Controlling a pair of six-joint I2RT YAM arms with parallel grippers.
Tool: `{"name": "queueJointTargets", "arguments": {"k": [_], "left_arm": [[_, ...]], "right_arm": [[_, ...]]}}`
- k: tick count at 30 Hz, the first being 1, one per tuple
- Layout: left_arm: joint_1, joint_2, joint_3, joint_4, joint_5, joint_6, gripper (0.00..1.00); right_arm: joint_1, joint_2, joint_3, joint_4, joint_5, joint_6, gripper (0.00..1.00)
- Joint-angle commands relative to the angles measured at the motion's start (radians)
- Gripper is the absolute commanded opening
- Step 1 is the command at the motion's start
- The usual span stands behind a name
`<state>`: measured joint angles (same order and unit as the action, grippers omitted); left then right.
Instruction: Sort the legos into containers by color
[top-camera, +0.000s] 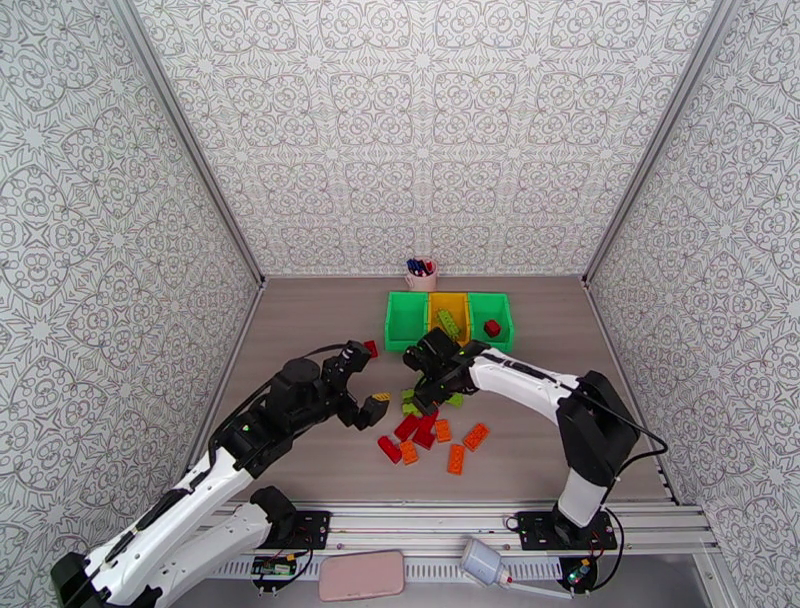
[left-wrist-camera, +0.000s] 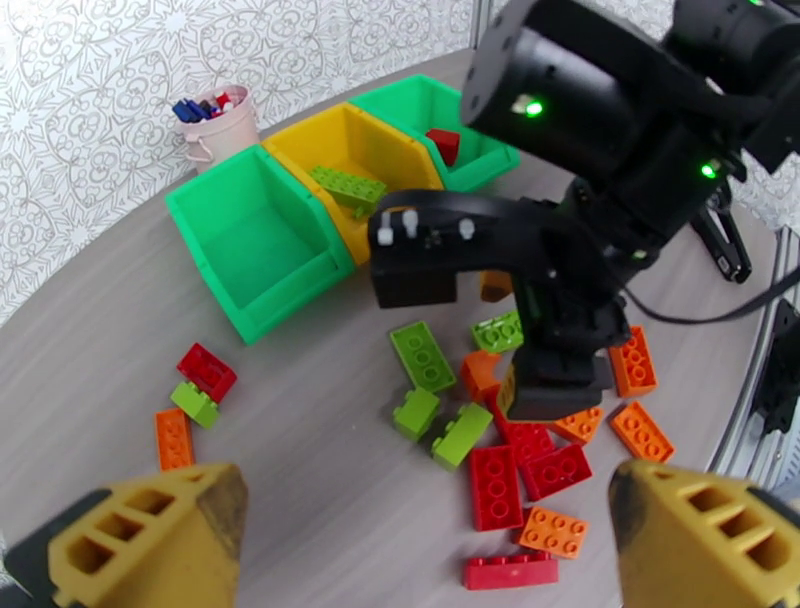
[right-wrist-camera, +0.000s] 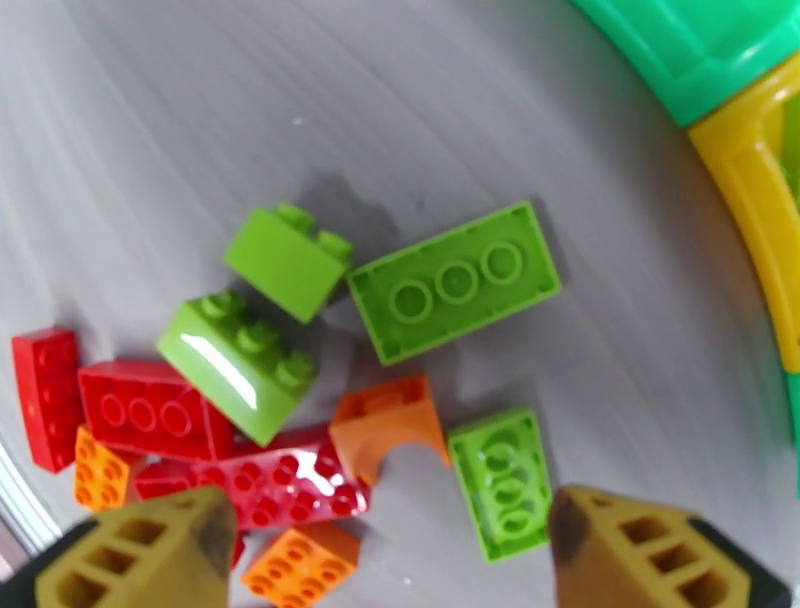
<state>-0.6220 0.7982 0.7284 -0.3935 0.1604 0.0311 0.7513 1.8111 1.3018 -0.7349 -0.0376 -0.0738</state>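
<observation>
Right tool (right-wrist-camera: 385, 530), spread wide above the legos (top-camera: 432, 437), should centre on the light green brick (right-wrist-camera: 498, 482), avoiding its orange neighbour (right-wrist-camera: 388, 420).

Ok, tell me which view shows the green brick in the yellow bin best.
Left wrist: the green brick lies large and unblocked, leaning in the yellow bin. Top external shows it tiny; right wrist catches the bin's rim.

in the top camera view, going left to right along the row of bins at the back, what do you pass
left green bin → yellow-orange bin, with a light green lego in it → right green bin, with a red lego in it
</observation>
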Motion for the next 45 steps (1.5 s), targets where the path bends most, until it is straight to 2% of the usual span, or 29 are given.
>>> {"name": "queueJointTargets", "arguments": {"k": [1, 8, 19, 31, 36, 45], "left_arm": [[-0.002, -0.023, -0.017, -0.009, -0.008, 0.019, 1.0], [-0.002, -0.023, -0.036, 0.003, -0.007, 0.019, 1.0], [-0.001, -0.019, -0.04, 0.012, -0.001, 0.023, 1.0], [-0.005, -0.01, -0.047, 0.042, 0.003, 0.022, 1.0], [-0.024, 0.001, -0.049, 0.078, -0.026, 0.02, 1.0], [-0.043, 0.006, -0.088, 0.18, -0.063, -0.01, 1.0]], "right_arm": [[0.003, 0.051, 0.057, -0.039, -0.01, -0.029, 0.78], [0.003, 0.114, 0.089, -0.037, 0.004, -0.032, 0.64], [0.002, 0.154, 0.099, -0.027, 0.038, -0.023, 0.52], [0.001, 0.086, 0.074, 0.0, 0.058, 0.003, 0.35], [-0.011, 0.003, 0.039, 0.079, 0.048, 0.052, 0.33], [-0.085, -0.108, 0.01, 0.353, 0.016, 0.183, 0.28]]}}
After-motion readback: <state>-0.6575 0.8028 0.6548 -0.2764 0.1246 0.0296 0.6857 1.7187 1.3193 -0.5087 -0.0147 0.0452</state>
